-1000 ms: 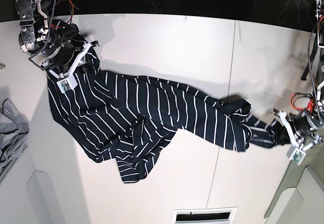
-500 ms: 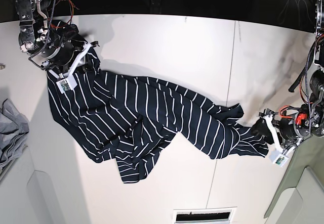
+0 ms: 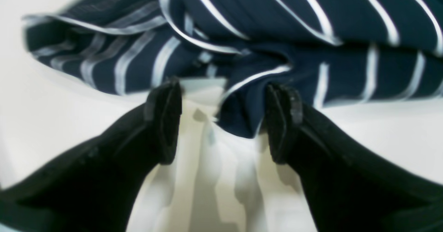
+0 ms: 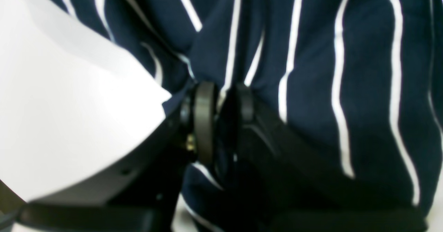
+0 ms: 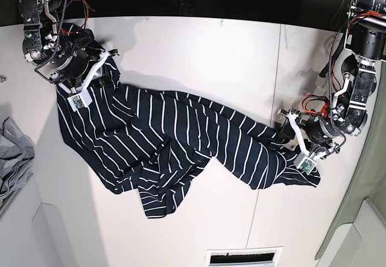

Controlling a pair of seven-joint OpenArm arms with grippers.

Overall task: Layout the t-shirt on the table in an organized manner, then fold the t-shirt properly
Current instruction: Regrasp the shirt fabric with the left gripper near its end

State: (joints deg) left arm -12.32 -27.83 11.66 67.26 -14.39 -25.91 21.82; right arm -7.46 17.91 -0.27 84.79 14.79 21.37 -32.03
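Note:
The dark navy t-shirt with thin white stripes lies crumpled in a diagonal band across the white table. My right gripper sits at the shirt's upper-left end. The right wrist view shows this gripper shut on a fold of the t-shirt. My left gripper is at the shirt's lower-right end. In the left wrist view it stands open, and a loose tip of the t-shirt lies on the table between its fingers, near the right one.
A finely striped grey garment lies at the left edge. A thin dark seam crosses the table right of centre. A slotted opening sits at the near edge. Dark clutter and cables run along the far edge.
My left gripper has opened and let go of the shirt's end. It has moved inward to the left, and that end has slackened and bunched. The right gripper has not moved.

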